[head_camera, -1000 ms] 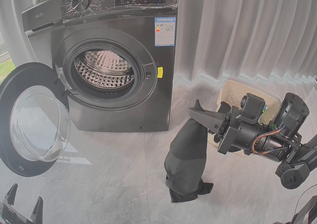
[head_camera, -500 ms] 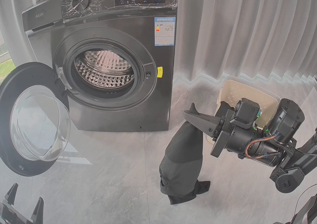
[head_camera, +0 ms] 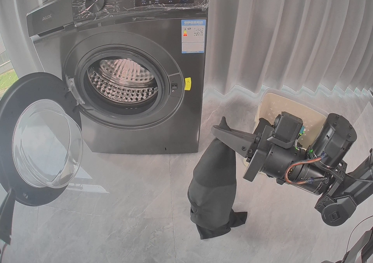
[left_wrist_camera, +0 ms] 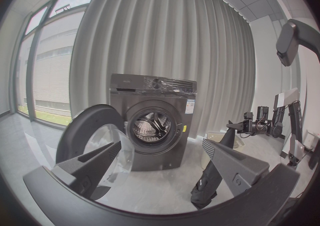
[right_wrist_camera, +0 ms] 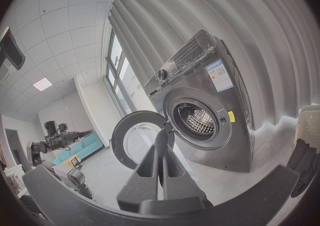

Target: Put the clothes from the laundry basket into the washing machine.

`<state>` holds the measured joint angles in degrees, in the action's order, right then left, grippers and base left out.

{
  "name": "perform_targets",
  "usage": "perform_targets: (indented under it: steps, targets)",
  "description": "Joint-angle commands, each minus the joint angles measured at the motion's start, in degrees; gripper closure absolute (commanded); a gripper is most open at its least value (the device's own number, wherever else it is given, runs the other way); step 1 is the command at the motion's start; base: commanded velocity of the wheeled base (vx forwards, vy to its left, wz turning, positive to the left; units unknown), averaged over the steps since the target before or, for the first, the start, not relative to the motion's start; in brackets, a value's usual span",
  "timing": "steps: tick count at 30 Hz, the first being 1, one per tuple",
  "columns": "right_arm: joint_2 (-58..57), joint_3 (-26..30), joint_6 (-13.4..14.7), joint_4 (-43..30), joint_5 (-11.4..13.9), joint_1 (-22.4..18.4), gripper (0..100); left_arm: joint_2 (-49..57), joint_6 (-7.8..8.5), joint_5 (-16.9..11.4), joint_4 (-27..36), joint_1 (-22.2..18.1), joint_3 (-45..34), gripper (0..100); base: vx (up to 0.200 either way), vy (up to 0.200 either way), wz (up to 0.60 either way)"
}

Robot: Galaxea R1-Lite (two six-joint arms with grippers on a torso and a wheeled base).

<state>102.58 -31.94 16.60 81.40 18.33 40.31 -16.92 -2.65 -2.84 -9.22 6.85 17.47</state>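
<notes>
A dark garment hangs from my right gripper, which is shut on its top end, right of the washing machine; its lower end reaches down to the floor. The right wrist view shows the fingers pinched on the cloth, facing the open drum. Behind the right arm stands the cream laundry basket with more dark clothes in it. My left gripper is open and holds nothing, low at the left near the door.
The round glass door stands swung out to the left of the drum. Grey curtains hang behind the machine and basket. Bare grey tiled floor lies in front of the machine.
My right gripper has carried the garment a little to the left, toward the machine. The left gripper has shifted toward the left edge of the head view.
</notes>
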Motion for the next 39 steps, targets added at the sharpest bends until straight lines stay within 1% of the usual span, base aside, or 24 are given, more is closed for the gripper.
perform_targets:
  steps: [1, 3, 5, 7, 12, 18, 20, 22, 24, 27, 28, 31, 32, 36, 37, 38, 39]
  targets:
    - [0.16, -5.85, 0.62, -2.56, -1.20, 2.93, 100, -28.69, 0.01, -1.47, -14.07, 10.20, 1.08, 0, 0.000, 0.000, 0.00]
    - [0.25, -6.73, 1.06, -3.88, -2.78, 3.81, 100, -32.91, 0.54, -1.47, -16.89, 11.52, 1.60, 0, 0.000, 0.000, 0.00]
    - [0.42, -7.52, 2.38, -4.67, -4.80, 4.77, 100, -37.84, 0.71, -1.55, -20.40, 12.75, 1.95, 0, 0.000, 0.000, 0.00]
    - [1.13, -8.31, 3.61, -4.67, -5.59, 5.21, 100, -41.35, 0.71, -1.55, -23.48, 14.07, 2.13, 0, 0.000, 0.000, 0.00]
    - [2.27, -11.39, 3.96, -4.76, -5.68, 4.51, 100, -49.52, 0.45, -1.55, -28.05, 18.11, 3.10, 0, 0.000, 0.000, 0.00]
    - [2.71, -13.06, 3.96, -4.76, -5.68, 4.60, 100, -57.96, 0.54, -1.64, -33.67, 18.99, 3.27, 0, 0.000, 0.000, 0.00]
    - [2.71, -13.94, 4.05, -4.67, -5.68, 4.60, 100, -60.69, 0.18, -1.64, -35.96, 20.04, 3.36, 0, 0.000, 0.000, 0.00]
    - [2.71, -14.20, 4.05, -4.67, -5.77, 4.60, 100, -61.83, 0.18, -1.64, -37.01, 20.31, 3.36, 0, 0.000, 0.000, 0.00]
    - [2.71, -14.47, 4.05, -4.58, -5.77, 4.69, 100, -64.73, 0.18, -1.64, -39.74, 20.75, 3.19, 0, 0.000, 0.000, 0.00]
    - [2.71, -14.38, 4.05, -4.58, -5.77, 4.77, 100, -66.58, 0.36, -1.82, -40.97, 21.27, 3.10, 0, 0.000, 0.000, 0.00]
    - [2.71, -14.47, 4.14, -4.67, -5.77, 4.77, 100, -67.72, 0.45, -2.52, -41.58, 21.63, 3.19, 0, 0.000, 0.000, 0.00]
    - [2.71, -14.47, 4.14, -4.67, -5.85, 4.77, 100, -70.27, 0.89, -5.95, -43.87, 21.80, 3.10, 0, 0.000, 0.000, 0.00]
    - [2.71, -14.47, 4.14, -4.67, -5.77, 4.86, 100, -70.62, 0.98, -6.39, -44.13, 21.80, 3.01, 0, 0.000, 0.000, 0.00]
    - [2.71, -14.47, 4.93, -4.58, -5.85, 5.13, 100, -73.96, 3.35, -11.22, -47.47, 22.24, 2.83, 0, 0.000, 0.000, 0.00]
    - [2.62, -14.47, 5.37, -4.58, -5.85, 5.21, 100, -74.49, 3.70, -12.72, -48.00, 22.24, 2.92, 0, 0.000, 0.000, 0.00]
    - [2.62, -14.47, 5.46, -4.58, -5.85, 5.21, 100, -74.66, 3.70, -12.98, -48.09, 22.24, 2.92, 0, 0.000, 0.000, 0.00]
    - [2.62, -14.47, 5.63, -4.58, -5.85, 5.30, 100, -75.28, 4.05, -15.09, -48.88, 22.24, 3.10, 0, 0.000, 0.000, 0.00]
